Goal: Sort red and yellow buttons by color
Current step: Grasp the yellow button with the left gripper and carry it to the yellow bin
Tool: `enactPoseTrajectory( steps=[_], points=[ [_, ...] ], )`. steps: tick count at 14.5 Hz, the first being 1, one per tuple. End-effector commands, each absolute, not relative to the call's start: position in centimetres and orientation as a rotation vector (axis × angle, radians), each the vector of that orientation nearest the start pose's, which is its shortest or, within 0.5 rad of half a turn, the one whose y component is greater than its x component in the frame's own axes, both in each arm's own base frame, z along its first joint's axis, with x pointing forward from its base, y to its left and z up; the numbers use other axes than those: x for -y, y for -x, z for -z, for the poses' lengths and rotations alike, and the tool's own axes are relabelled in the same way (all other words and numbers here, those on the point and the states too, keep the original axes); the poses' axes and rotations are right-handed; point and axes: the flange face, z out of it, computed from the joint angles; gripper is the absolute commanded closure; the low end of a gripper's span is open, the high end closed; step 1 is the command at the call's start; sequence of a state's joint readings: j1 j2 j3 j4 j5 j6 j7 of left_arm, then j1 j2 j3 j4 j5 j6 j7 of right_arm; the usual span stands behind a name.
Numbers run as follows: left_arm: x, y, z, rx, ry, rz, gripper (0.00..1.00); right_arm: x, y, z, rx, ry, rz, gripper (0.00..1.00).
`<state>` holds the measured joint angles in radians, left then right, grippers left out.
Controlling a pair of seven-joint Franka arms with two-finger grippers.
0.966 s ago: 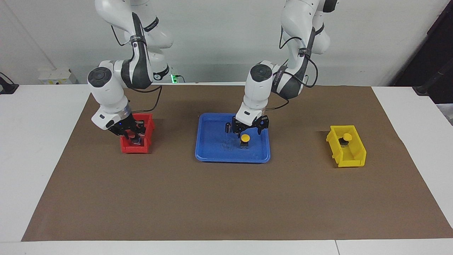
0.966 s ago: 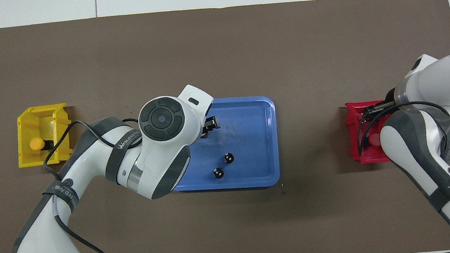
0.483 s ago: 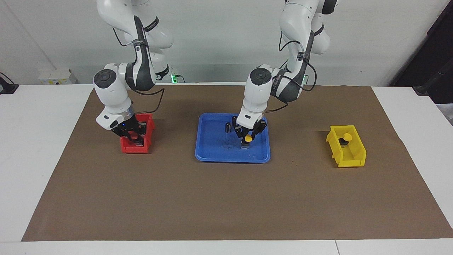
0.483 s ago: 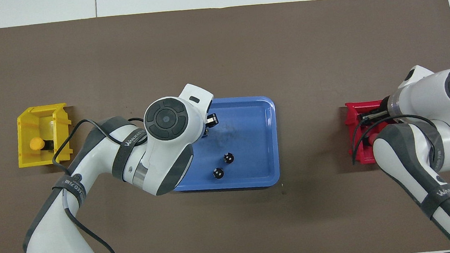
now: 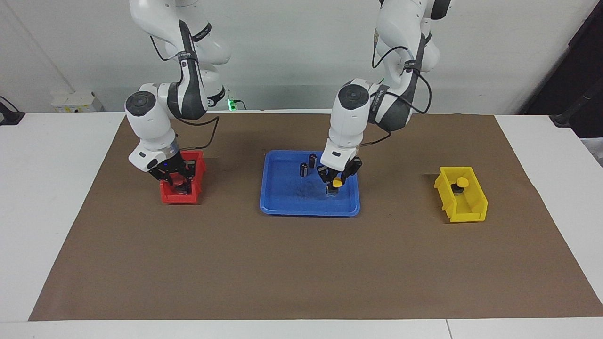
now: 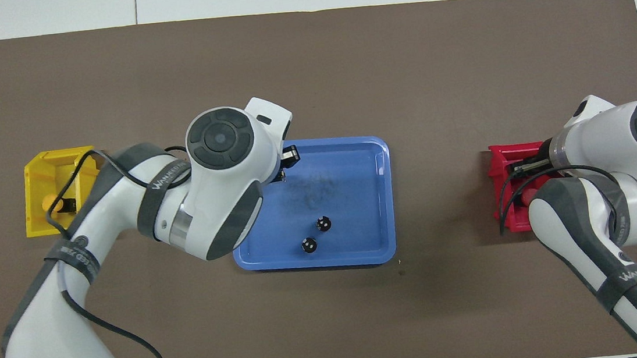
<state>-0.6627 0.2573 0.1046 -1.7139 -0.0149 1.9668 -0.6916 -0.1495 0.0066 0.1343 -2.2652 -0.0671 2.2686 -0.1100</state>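
Observation:
My left gripper (image 5: pixel 336 181) is shut on a yellow button (image 5: pixel 337 183) and holds it low over the blue tray (image 5: pixel 287 203), at the tray's corner toward the left arm's end. A second yellow button (image 5: pixel 462 181) lies in the yellow bin (image 5: pixel 466 207). My right gripper (image 5: pixel 177 181) reaches down into the red bin (image 5: pixel 181 197). A red button (image 5: pixel 175 179) shows at its tip, and I cannot see whether it is gripped. In the overhead view the arms hide both gripper tips.
Two small dark cylinders (image 5: pixel 304 169) (image 5: pixel 312 160) stand in the tray on its side nearer the robots. The brown mat (image 5: pixel 301 263) covers the table's middle. The red bin (image 6: pixel 500 155) and the yellow bin (image 6: pixel 37 171) sit at the table's two ends.
My left gripper came down around the yellow button in the tray, shut on it and shifted it slightly toward the left arm's end. My right gripper stayed in the red bin.

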Motion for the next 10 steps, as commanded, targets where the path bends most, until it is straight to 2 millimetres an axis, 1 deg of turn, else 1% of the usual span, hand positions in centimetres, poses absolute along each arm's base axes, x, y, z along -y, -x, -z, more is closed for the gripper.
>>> enactPoseTrajectory(
  steps=[1, 2, 3, 4, 5, 6, 7, 8, 9, 10],
  points=[
    [22.9, -56.3, -48.3, 0.016, 3.076, -0.056, 0.99, 1.0, -53.4, -38.5, 0.231, 3.173, -0.048, 0.41],
    [18.9, -57.3, -49.4, -0.055, 3.071, -0.041, 0.99, 1.1, -53.8, -39.0, 0.241, 3.171, -0.065, 0.4],
    [14.5, -58.4, -49.7, -0.073, 3.074, -0.04, 0.99, 1.1, -54.0, -39.7, 0.245, 3.171, -0.068, 0.38],
    [10.7, -59.3, -49.8, -0.088, 3.077, -0.029, 0.99, 1.1, -54.3, -40.5, 0.245, 3.171, -0.073, 0.38],
    [7.3, -59.9, -49.5, -0.122, 3.079, -0.017, 0.99, 1.2, -54.6, -41.5, 0.241, 3.171, -0.088, 0.36],
    [4.4, -60.2, -48.8, -0.115, 3.082, 0.007, 0.99, 1.2, -55.0, -43.1, 0.24, 3.172, -0.093, 0.33],
    [2.4, -60.3, -48.3, -0.095, 3.084, 0.061, 0.99, 1.3, -55.4, -44.9, 0.231, 3.173, -0.1, 0.24],
    [0.8, -60.0, -47.2, -0.062, 3.086, 0.091, 0.99, 1.6, -55.7, -46.6, 0.219, 3.173, -0.11, 0.11],
    [-1.1, -60.0, -46.3, -0.033, 3.083, 0.12, 0.99, 1.8, -55.9, -48.6, 0.21, 3.175, -0.108, 0.0],
    [-2.0, -60.1, -45.8, -0.052, 3.08, 0.132, 0.99, 2.0, -56.0, -50.8, 0.202, 3.177, -0.113, 0.0]
  ],
)
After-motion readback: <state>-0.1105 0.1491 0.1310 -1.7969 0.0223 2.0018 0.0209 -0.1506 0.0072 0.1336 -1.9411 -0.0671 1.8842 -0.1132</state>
